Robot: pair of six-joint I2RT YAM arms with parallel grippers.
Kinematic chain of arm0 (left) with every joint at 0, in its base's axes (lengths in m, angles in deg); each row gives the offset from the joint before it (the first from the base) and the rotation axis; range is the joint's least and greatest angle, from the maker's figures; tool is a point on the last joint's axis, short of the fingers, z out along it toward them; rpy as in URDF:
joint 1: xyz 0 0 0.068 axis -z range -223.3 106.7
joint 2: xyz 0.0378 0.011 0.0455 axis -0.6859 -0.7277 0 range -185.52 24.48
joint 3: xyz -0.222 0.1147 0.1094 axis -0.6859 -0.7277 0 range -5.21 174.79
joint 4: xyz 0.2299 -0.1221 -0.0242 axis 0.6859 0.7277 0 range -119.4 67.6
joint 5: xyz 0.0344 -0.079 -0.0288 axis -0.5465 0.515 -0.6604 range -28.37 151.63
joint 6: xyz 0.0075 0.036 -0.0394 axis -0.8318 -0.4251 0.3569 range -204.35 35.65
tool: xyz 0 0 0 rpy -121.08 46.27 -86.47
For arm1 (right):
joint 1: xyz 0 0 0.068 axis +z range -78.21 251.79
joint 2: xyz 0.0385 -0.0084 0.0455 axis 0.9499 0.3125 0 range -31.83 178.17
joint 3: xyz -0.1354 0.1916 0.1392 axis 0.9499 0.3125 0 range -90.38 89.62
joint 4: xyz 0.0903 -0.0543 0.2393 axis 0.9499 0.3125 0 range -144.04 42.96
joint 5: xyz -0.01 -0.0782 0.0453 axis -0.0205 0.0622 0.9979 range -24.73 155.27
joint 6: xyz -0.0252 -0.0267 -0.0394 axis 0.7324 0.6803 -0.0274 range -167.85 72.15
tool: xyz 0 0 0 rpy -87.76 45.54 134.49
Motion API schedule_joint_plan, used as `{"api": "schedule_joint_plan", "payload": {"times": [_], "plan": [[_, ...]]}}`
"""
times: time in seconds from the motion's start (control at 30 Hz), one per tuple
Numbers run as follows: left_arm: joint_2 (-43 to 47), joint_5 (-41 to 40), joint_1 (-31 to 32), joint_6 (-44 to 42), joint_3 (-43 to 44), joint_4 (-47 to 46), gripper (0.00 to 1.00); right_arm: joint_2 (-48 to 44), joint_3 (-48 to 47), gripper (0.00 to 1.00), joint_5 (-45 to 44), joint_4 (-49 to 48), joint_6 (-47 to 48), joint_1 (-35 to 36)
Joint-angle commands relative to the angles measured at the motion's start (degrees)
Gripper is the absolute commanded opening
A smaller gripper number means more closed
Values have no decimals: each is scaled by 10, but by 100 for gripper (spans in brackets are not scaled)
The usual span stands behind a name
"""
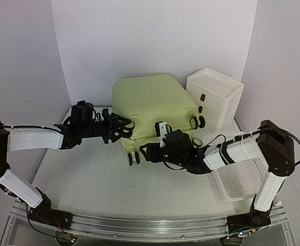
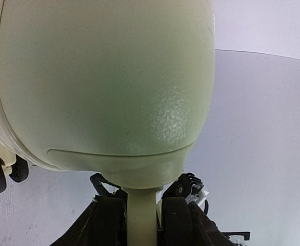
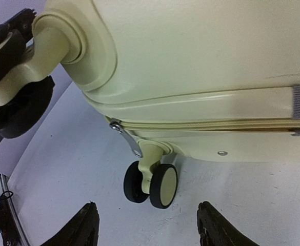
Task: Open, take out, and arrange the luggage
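Left gripper (image 2: 142, 207) is clamped on a caster stem (image 3: 52, 41) of the luggage (image 1: 150, 100), which is laid flat on the table (image 1: 83, 174). Right gripper (image 3: 147, 210) is spread, empty, just before a caster wheel (image 3: 157, 184); the zip (image 3: 216, 123) appears closed

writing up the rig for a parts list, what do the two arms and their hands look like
Both arms match: the left arm and right arm have white boxy links joined by black joints, and each ends in a black two-finger hand, left hand, right hand. Thin black cables run along the links. The bases are bolted to a silver rail.
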Motion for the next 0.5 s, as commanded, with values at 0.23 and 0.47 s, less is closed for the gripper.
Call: {"api": "schedule_joint_plan", "payload": {"times": [0.23,0.47], "plan": [[21,-17,37,0,67,-147,0,117,-116,65,-13,-72,-19,19],[28,-25,43,0,63,-147,0,150,-145,62,-41,-85,-18,16]]}}
